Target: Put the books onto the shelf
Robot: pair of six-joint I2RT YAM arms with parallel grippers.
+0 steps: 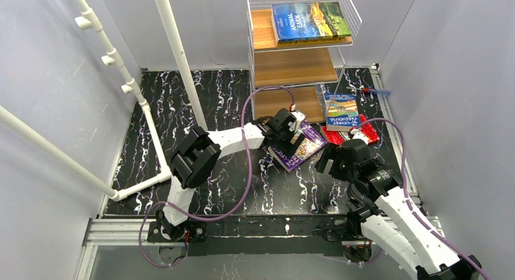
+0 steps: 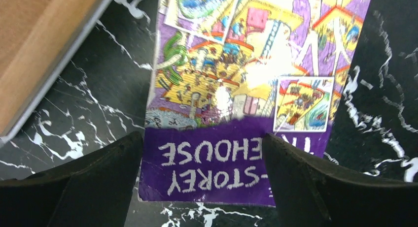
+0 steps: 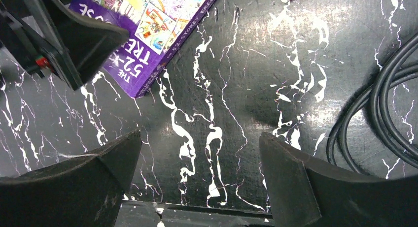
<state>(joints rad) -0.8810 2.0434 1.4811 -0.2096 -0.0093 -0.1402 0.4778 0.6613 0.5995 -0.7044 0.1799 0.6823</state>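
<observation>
A purple Storey Treehouse book lies flat on the black marble table. My left gripper hovers over its title end, open, fingers on either side of the title band without gripping it. The purple book fills the left wrist view. A blue Treehouse book rests on a red one by the shelf's foot. The shelf stands at the back, with Animal Farm on its top tier. My right gripper is open over bare table, right of the purple book.
White poles rise at the back left. The shelf's bottom board lies close behind the left gripper. A black cable loops beside the right gripper. A small blue and red pen-like item lies at the table's right edge.
</observation>
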